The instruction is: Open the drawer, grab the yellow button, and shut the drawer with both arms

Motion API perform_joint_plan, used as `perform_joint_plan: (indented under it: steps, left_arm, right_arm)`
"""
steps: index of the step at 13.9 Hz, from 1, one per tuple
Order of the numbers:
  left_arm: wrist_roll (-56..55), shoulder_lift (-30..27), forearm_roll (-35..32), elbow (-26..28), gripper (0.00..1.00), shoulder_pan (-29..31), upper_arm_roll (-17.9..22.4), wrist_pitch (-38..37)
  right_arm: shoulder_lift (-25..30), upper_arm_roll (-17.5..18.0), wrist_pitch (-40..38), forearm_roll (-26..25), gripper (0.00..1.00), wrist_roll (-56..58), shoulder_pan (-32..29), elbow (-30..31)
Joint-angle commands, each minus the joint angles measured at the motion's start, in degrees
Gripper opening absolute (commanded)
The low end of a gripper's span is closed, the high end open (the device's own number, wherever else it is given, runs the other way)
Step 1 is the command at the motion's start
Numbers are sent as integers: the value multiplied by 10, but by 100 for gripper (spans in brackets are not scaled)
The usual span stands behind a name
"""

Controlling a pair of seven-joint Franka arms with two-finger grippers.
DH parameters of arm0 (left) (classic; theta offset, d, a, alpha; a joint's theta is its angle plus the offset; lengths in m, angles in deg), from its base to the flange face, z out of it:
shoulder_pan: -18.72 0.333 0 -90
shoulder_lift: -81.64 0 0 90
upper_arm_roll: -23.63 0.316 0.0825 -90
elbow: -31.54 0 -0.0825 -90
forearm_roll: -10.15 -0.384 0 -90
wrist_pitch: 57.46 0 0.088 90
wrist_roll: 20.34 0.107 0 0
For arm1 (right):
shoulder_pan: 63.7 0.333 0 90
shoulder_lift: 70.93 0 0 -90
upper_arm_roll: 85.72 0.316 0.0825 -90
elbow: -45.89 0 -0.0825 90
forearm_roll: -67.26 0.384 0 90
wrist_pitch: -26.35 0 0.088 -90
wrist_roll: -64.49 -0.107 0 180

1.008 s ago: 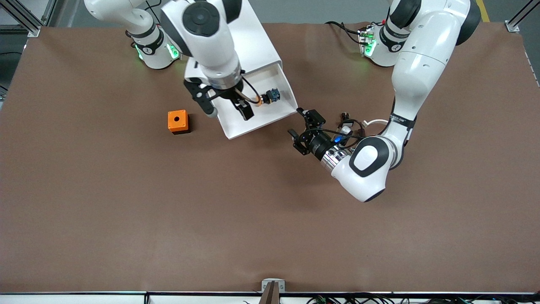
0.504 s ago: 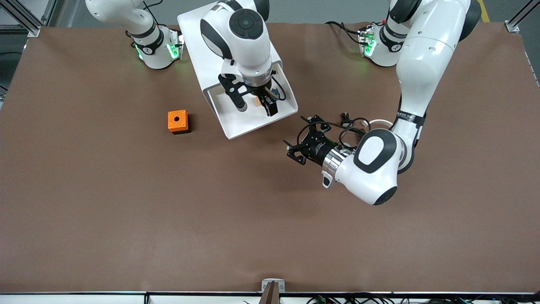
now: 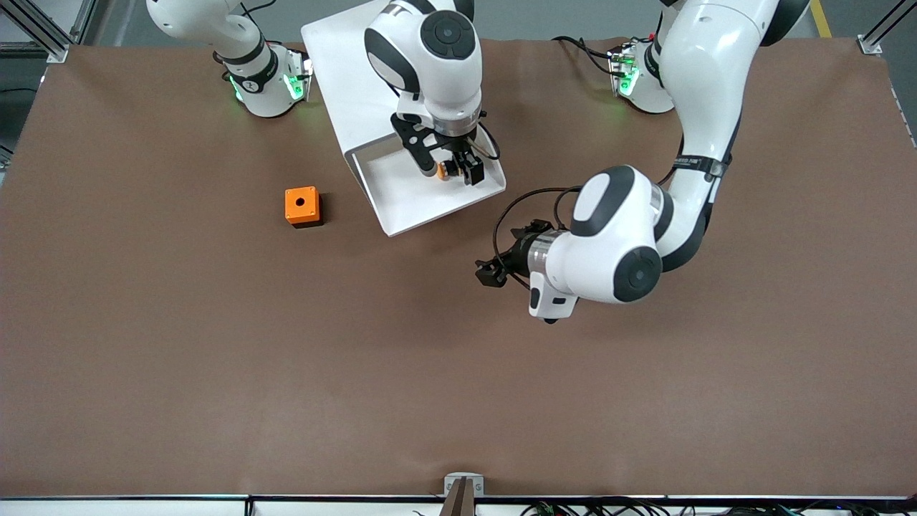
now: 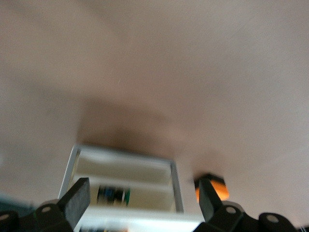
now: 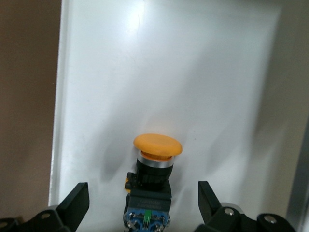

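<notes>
Spread wide, the right gripper's fingers (image 5: pixel 72 205) flank the button (image 5: pixel 153 169) without touching it; the right gripper (image 3: pixel 451 166) hangs low inside the drawer (image 3: pixel 401 197), which is pulled out of the cabinet (image 3: pixel 351 79). In the right wrist view the button lies on the drawer's white floor, its orange cap pointing away from the gripper, the black body and blue rear part toward it. In the front view only a bit of orange cap shows between the gripper's black parts (image 3: pixel 444 170), in the part of the tray nearest the left arm's end of the table.

The cabinet stands at the table's edge where the robot bases are, close to the right arm's base, and the open drawer slants out from it toward the middle of the table (image 3: pixel 458 373).

Over bare brown table just beside the drawer's front corner hangs the left gripper (image 3: pixel 494 271), turned toward the drawer, its fingers (image 4: pixel 77 198) held wide apart with nothing between them. Its wrist view, blurred, shows the open drawer with the button in it and the orange cube (image 4: pixel 212 186).

That orange cube (image 3: pixel 302 206), with a black hole on top, sits on the table beside the drawer, toward the right arm's end.
</notes>
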Motion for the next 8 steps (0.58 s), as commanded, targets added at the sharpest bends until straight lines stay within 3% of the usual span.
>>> perform_joint_plan:
  steps: [1,5,7,8]
  left_arm:
    - [15,-13,-73,12,99,-22,6,45]
    - [9,-11,-177,15,99,-56,7,55]
    - [7,-10,-197,17,99,-59,7,56]
    - [7,-9,-202,17,99,-60,7,56]
  right_arm:
    - [-8,-7,0,-1,94,-30,15,-2]
    - [-7,-8,-17,-1,46,11,15,-2]
    - [-7,-8,-21,-1,9,26,12,-5]
    - [-7,-8,-21,-1,2,27,11,-6]
